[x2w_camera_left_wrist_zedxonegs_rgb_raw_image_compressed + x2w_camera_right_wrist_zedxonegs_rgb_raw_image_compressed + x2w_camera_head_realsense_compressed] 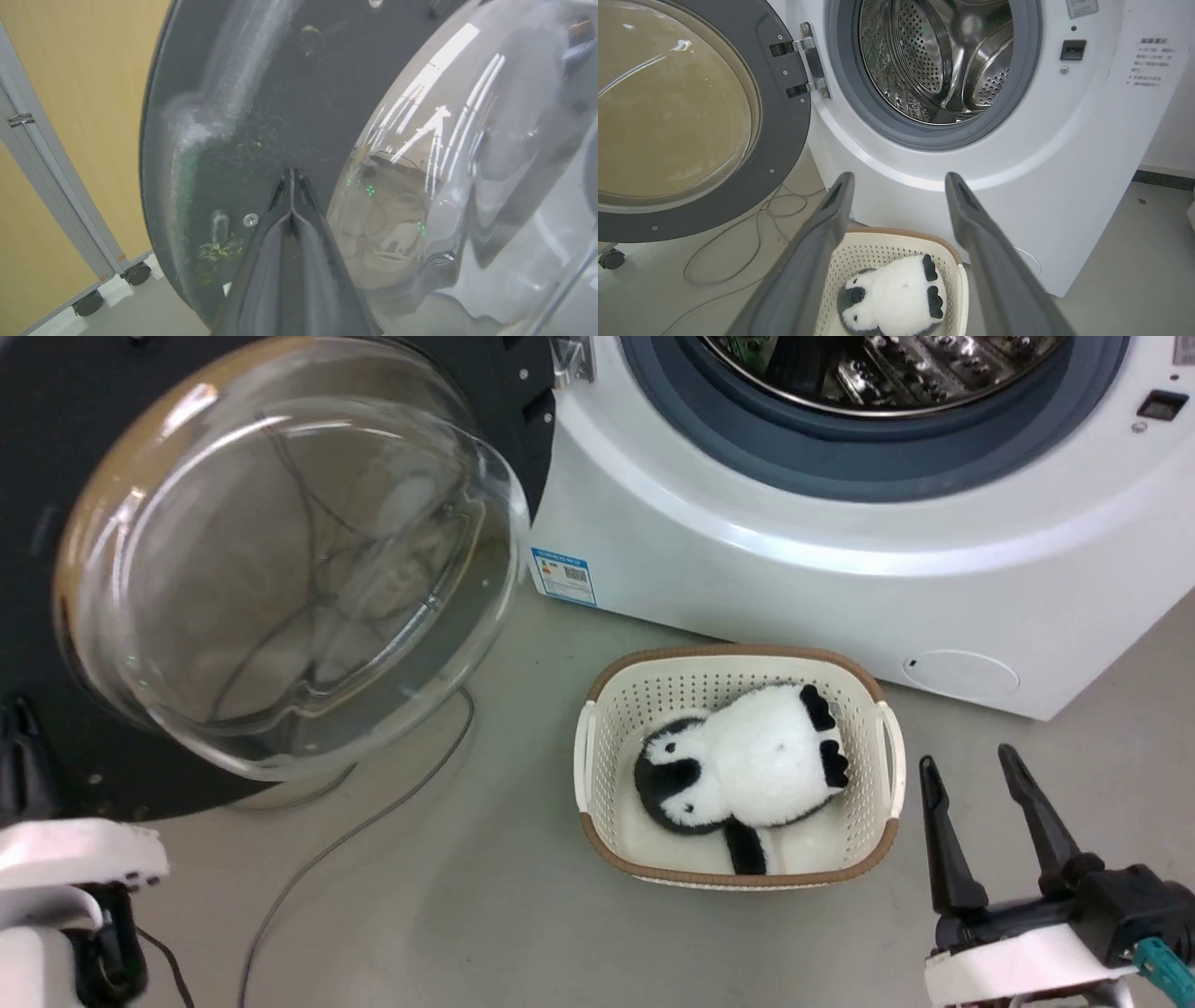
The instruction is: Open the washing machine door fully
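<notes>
Door status: the washing machine door (280,569) is swung out well clear of the washing machine (794,579), to its left, and hangs on the hinge (810,60) with the drum (943,60) exposed. The left gripper (290,175) is pinched closed with nothing in it, its tips aimed at the door's dark inner ring just beside the glass bowl. The right gripper (967,761) is spread wide and empty, over the floor near the basket (738,653) with the plush penguin (747,765). Risks we see: the closed tips skate on the glossy ring and ride onto the glass. A push past the hinge stop loads the hinge. The door's outer face meets the wheeled partition (70,140) behind it. The loose cable (355,835) on the floor below the door snags our base if we roll in. A waist turn swings the right gripper into the basket. Unknowns: we can't tell whether the tips are touching the door or just short of it. The door itself hides the gap to the partition. We can't judge the remaining hinge travel. The head view cuts off the door's top and far edge, and reflections clutter the glass.
</notes>
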### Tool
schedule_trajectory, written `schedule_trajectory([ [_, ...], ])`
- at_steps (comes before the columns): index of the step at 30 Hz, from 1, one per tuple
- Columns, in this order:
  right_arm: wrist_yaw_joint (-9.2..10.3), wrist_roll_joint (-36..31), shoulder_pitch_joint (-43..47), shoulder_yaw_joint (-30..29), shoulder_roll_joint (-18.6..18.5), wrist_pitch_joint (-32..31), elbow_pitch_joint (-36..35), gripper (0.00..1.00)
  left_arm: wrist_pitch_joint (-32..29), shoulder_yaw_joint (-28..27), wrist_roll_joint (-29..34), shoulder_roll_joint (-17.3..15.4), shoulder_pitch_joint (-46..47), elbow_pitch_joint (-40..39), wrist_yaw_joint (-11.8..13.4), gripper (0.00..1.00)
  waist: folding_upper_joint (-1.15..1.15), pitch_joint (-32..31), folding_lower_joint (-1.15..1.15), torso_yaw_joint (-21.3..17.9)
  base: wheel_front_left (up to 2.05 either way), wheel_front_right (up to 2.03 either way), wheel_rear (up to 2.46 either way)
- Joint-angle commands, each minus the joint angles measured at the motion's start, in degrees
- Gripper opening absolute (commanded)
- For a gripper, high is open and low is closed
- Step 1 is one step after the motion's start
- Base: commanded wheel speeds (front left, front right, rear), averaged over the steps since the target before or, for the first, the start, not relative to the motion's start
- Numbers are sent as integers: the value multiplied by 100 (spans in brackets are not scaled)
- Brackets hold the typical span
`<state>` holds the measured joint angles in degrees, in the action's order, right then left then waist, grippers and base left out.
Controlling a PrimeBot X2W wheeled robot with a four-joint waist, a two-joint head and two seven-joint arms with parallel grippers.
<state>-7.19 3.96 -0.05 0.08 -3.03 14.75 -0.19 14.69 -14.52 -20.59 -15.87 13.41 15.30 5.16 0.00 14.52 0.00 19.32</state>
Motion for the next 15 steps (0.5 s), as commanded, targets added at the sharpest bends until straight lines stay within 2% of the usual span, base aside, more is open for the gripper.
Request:
schedule_trajectory([
  [1,-30,-53,-136,-14,15,25,-7,100,30,-79,-7,-60,171,108,-47,0,0,51,0,-28,0,0,0],
  [15,-30,-139,-291,4,15,25,19,100,30,-474,39,-526,1244,1475,-365,0,0,209,0,-276,0,0,0],
])
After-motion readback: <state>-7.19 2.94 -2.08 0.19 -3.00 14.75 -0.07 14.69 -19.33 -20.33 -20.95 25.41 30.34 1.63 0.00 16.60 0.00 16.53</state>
